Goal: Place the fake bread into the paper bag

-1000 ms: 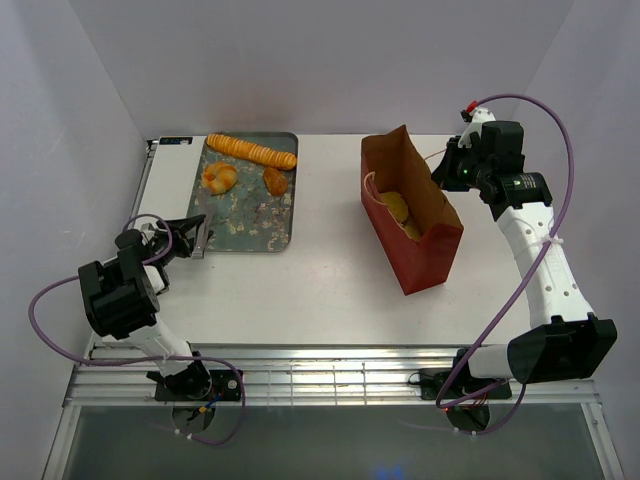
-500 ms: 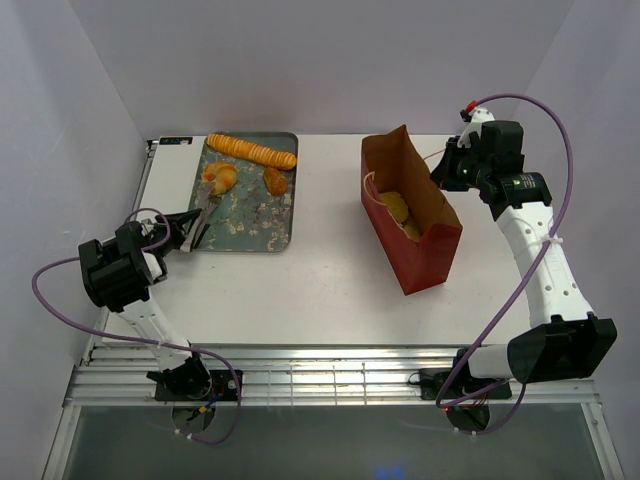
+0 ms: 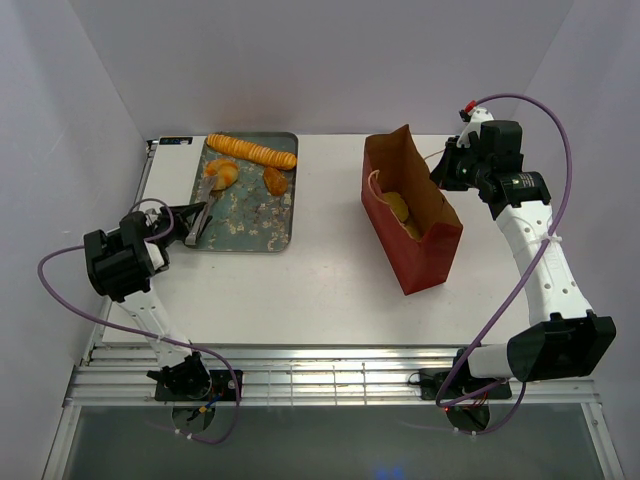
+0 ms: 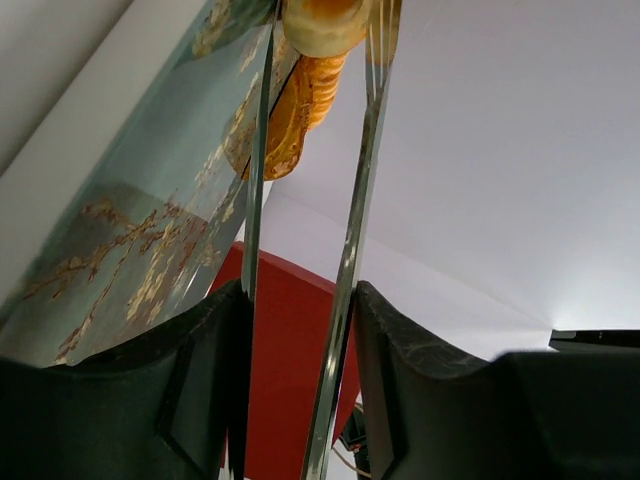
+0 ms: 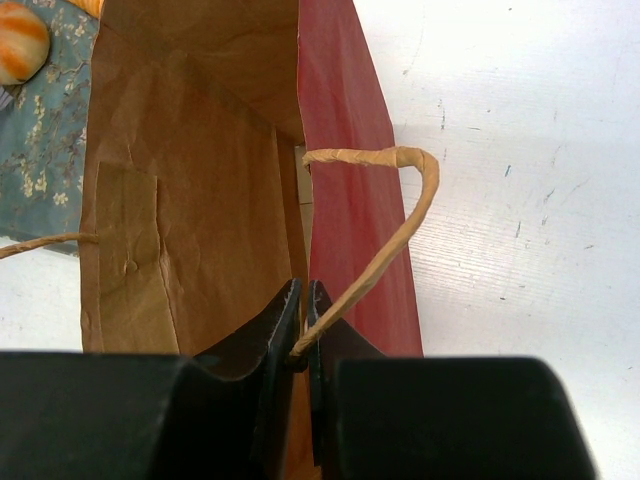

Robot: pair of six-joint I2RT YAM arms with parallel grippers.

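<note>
The paper bag (image 3: 412,215) stands open at the right, red outside and brown inside (image 5: 190,200), with bread pieces (image 3: 397,207) in it. My right gripper (image 3: 447,168) (image 5: 303,300) is shut on the bag's far rim beside its string handle (image 5: 390,230). My left gripper (image 3: 183,224) (image 4: 300,300) is closing on metal tongs (image 3: 205,198) (image 4: 362,190). The tong tips sit on either side of the round knotted bun (image 3: 222,173) (image 4: 320,20) on the floral tray (image 3: 250,215). The long ridged loaf (image 3: 252,151) and a small piece (image 3: 275,181) (image 4: 300,110) lie on the tray.
The tray (image 4: 130,230) lies at the back left of the white table (image 3: 320,280). Grey walls close in the back and both sides. A purple cable (image 3: 555,140) loops over the right arm. The bun (image 5: 20,45) also shows at the right wrist view's top left.
My left arm has swung the tongs forward across the tray, so their tips now flank the knotted bun. The right gripper and the bag have hardly moved.
</note>
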